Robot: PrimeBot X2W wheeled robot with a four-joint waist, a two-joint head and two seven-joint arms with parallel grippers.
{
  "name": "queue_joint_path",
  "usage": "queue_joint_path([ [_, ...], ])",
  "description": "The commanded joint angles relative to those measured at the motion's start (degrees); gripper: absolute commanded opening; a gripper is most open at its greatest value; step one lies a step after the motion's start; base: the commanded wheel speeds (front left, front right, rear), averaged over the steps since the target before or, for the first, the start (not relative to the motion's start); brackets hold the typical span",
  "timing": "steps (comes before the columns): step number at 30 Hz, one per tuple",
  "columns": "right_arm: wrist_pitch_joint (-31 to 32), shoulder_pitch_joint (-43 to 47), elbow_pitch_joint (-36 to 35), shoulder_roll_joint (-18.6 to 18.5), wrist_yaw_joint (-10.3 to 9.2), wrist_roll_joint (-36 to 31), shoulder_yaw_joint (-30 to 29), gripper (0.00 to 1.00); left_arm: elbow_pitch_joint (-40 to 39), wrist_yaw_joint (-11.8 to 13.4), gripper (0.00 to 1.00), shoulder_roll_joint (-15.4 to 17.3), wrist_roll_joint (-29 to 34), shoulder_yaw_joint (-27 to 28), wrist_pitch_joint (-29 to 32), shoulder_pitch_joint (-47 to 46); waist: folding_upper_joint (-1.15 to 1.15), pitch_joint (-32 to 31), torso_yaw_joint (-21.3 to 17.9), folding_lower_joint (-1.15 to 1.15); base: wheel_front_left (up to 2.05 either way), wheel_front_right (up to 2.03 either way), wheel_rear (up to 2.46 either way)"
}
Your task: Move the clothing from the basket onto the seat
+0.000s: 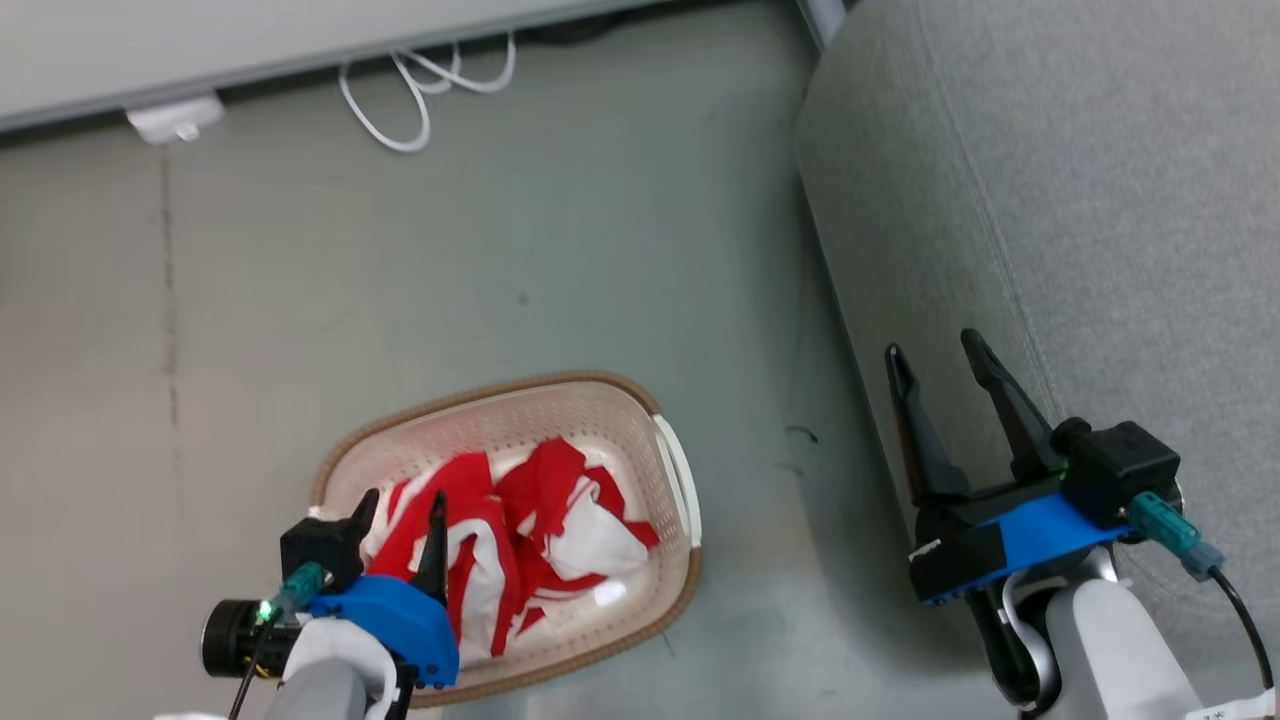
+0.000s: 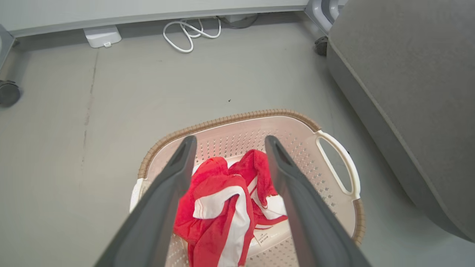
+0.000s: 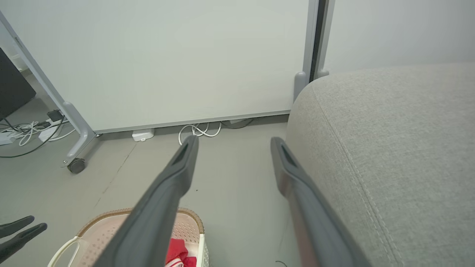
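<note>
The clothing (image 1: 520,540), red with white stripes and panels, lies crumpled inside the cream basket (image 1: 640,400) on the floor. In the left wrist view the clothing (image 2: 219,207) sits between and below my two dark fingers, inside the basket (image 2: 259,118). My left gripper (image 1: 402,505) hovers open over the basket's near left side, holding nothing. My right gripper (image 1: 932,350) stands open and empty at the front edge of the grey seat (image 1: 1100,200). The right wrist view shows the seat (image 3: 389,141) at right and the basket (image 3: 107,226) at lower left.
White cables (image 1: 425,85) and a white power adapter (image 1: 175,118) lie on the floor by a pale wall panel at the back. A wheeled panel leg (image 3: 76,165) stands at the left. Bare grey floor (image 1: 500,250) stretches between basket and seat.
</note>
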Motion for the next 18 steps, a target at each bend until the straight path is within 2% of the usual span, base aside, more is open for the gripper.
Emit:
queue_joint_path([
  [1, -0.56, -1.23, -0.25, -0.16, 0.04, 0.51, 0.34, 1.0, 0.76, -0.15, 1.0, 0.41, 0.33, -0.1, -0.01, -1.6, 0.0, 4.73, -2.83, -0.01, 0.0, 0.0, 0.0],
  [4, -1.71, -2.85, 0.03, -0.15, 0.04, 1.41, 1.36, 1.0, 5.71, -0.38, 1.0, 0.96, 1.01, -1.08, -0.35, -5.59, 0.0, 8.51, -4.13, -0.01, 0.0, 0.0, 0.0],
  [14, -3.67, -5.71, 0.55, -0.16, 0.04, 2.92, 2.03, 1.0, 14.62, -0.35, 1.0, 1.04, 2.39, -3.73, -0.07, -11.93, 0.0, 15.76, -5.55, -0.01, 0.0, 0.0, 0.0],
  [18, -4.2, -6.77, 0.47, -0.15, 0.04, 3.37, 1.84, 1.0, 17.57, 0.61, 1.0, 0.89, 2.16, -3.77, 0.68, -14.4, 0.0, 18.4, -5.57, -0.01, 0.0, 0.0, 0.0],
])
